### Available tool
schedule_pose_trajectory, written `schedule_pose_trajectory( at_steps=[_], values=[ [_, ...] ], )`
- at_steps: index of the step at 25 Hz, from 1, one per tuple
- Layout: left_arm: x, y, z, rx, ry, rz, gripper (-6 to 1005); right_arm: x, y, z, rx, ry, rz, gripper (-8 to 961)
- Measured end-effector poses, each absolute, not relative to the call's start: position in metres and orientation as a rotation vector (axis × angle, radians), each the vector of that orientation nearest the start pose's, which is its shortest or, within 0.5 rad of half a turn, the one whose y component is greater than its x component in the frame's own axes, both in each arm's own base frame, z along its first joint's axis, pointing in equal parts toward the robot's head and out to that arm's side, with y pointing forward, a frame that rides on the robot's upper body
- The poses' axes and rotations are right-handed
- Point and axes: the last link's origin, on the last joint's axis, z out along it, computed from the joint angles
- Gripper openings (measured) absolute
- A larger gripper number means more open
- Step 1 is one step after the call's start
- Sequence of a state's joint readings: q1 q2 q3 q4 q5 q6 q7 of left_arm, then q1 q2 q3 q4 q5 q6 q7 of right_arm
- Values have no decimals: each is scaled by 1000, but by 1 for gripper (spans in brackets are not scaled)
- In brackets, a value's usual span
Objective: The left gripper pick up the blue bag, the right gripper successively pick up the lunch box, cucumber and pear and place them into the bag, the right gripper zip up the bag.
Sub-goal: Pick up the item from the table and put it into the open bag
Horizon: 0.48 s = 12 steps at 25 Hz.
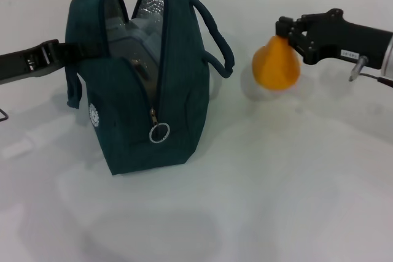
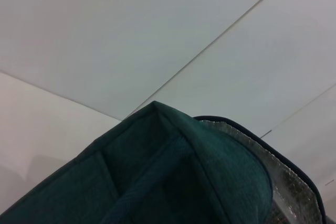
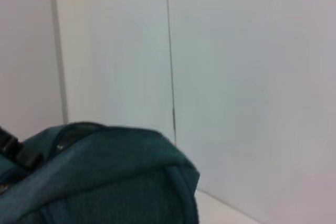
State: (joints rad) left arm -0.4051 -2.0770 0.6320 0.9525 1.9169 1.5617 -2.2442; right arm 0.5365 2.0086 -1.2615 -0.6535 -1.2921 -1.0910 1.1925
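The blue bag [image 1: 178, 90] stands upright on the white table with its top unzipped and the foil lining [image 1: 150, 10] showing. My left gripper [image 1: 58, 50] reaches in from the left and is shut on the bag's near handle. A pale clear surface inside the mouth looks like the lunch box [image 1: 132, 35]. The cucumber is hidden. To the right of the bag, the orange-yellow pear [image 1: 276, 65] hangs above the table, with my right gripper [image 1: 287, 34] shut on its narrow top. The wrist views show the bag and white wall panels.
The ring zipper pull [image 1: 159, 133] hangs low at the bag's front end. The bag's other handle [image 1: 215, 35] arches toward the pear. The white table [image 1: 276, 182] extends in front and to the right, and white wall panels stand behind.
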Motion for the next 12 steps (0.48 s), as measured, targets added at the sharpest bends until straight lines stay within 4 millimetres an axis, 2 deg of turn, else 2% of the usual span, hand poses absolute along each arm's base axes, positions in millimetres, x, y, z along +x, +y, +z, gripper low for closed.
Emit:
schedule_pose_trajectory(
  at_steps=[8,12],
  values=[
    [-272,329,69,-2243,-1537,-950,48,209,387,24,-2416,318,930,30],
    [-268,328,69,-2260,-1523,-977,48,189,389,42,-2396,228,1046,31]
  ],
)
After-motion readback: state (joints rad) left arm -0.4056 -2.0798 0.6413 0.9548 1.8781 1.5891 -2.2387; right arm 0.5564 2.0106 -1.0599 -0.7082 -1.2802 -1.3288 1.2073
